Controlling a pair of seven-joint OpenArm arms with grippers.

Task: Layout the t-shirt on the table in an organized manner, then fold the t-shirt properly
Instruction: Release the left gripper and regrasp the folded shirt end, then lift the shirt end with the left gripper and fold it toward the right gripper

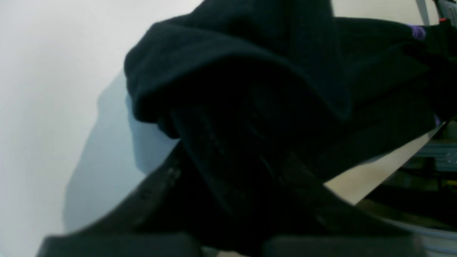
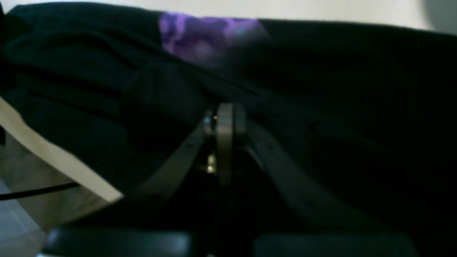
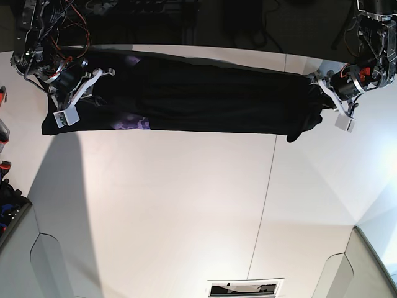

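The black t-shirt lies stretched in a long narrow band across the far part of the white table. A purple patch shows near its left end. In the base view my right gripper is at that left end and my left gripper at the right end, where the cloth bunches and hangs. In the right wrist view the right gripper is shut with t-shirt folds pulling to its tips, below the purple patch. In the left wrist view the t-shirt drapes over the shut left gripper.
A thin dark seam crosses the table from far to near, right of centre. The table's far edge runs just behind the shirt, with cables and equipment beyond. Grey panels stand at both near corners, and a slot sits at the near edge.
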